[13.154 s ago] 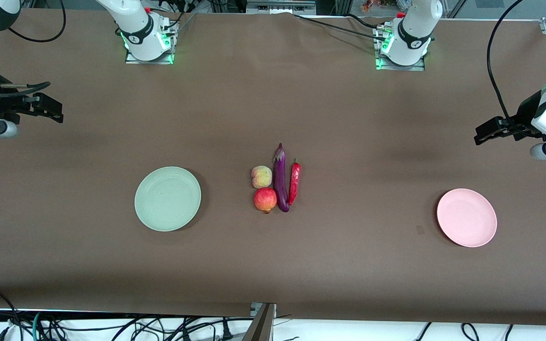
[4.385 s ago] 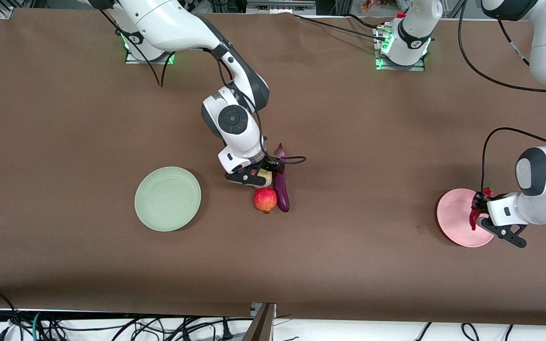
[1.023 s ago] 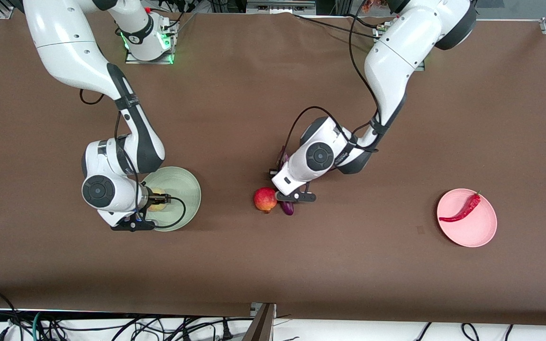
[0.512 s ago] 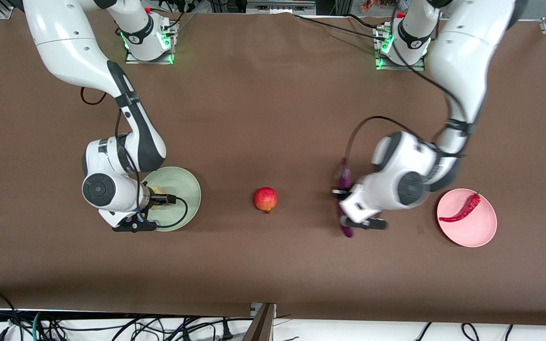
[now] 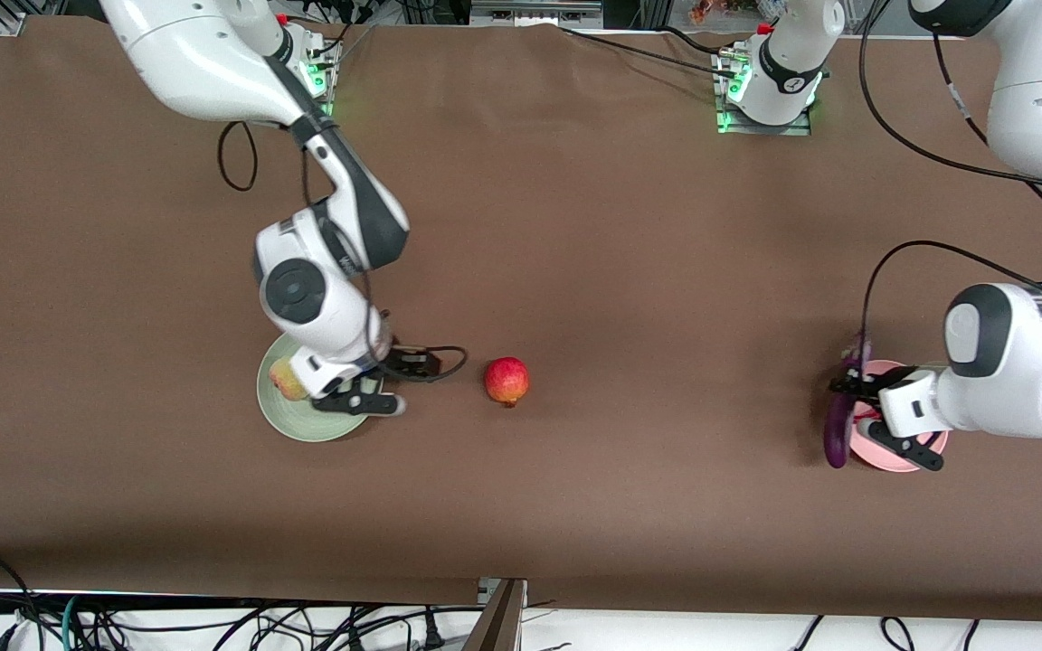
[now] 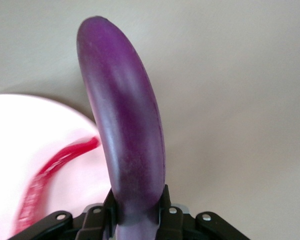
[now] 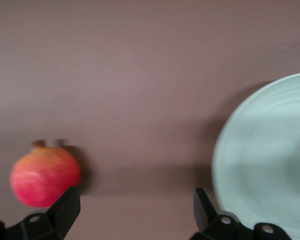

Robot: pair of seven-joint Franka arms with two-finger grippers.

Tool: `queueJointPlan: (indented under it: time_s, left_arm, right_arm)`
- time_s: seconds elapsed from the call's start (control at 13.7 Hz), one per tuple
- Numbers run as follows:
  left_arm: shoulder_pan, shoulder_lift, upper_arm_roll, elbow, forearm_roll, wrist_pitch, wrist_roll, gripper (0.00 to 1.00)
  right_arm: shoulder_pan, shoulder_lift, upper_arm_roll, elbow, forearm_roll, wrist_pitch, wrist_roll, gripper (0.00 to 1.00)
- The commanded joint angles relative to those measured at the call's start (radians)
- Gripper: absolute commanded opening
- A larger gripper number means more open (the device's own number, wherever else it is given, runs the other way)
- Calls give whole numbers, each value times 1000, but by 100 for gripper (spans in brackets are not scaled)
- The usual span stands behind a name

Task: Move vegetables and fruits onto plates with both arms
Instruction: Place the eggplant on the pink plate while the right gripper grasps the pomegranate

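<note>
Left gripper [image 6: 137, 210] fingers [image 6: 162, 200] around eggplant [image 6: 125, 135], over pink plate [image 6: 20, 145] edge.

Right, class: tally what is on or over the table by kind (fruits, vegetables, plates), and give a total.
Fruits: 2, pale yellow fruit on the green plate, red-orange fruit on the table.
Vegetables: 2, eggplant held in the left claw, chili pepper on the pink plate.
Plates: 2, green plate, pink plate.
Total: 6

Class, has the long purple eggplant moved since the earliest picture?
Yes. The long purple eggplant, held in the left end effector, has gone from beside the red-orange fruit to the pink plate.
</note>
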Motion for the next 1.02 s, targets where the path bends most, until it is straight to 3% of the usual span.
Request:
queueJointPlan:
  time_s: [0.0,0.29,0.37,0.44,0.51,0.58,0.8,0.95]
  left_arm:
    - [34,7,7,-6,55,-3,144,0]
    - [34,53,43,-5,81,80,243,2]
    - [34,65,43,-3,81,100,265,14]
    - [34,70,44,-3,81,106,280,38]
    - [34,70,47,-3,81,115,296,79]
    - [36,71,47,-3,78,123,299,100]
    - [36,59,46,6,78,118,299,100]
    - [34,54,43,65,80,60,299,100]
  right_arm:
    - [73,42,-3,4,3,135,139,100]
    - [150,107,-9,4,-8,331,225,100]
    - [159,121,-12,4,-12,367,225,100]
    - [168,133,-26,4,-29,391,225,100]
    - [184,144,-43,4,-52,401,225,100]
    - [191,150,-54,4,-61,402,225,100]
    - [193,168,-58,4,-86,459,225,100]
    - [195,187,-63,4,-90,488,225,100]
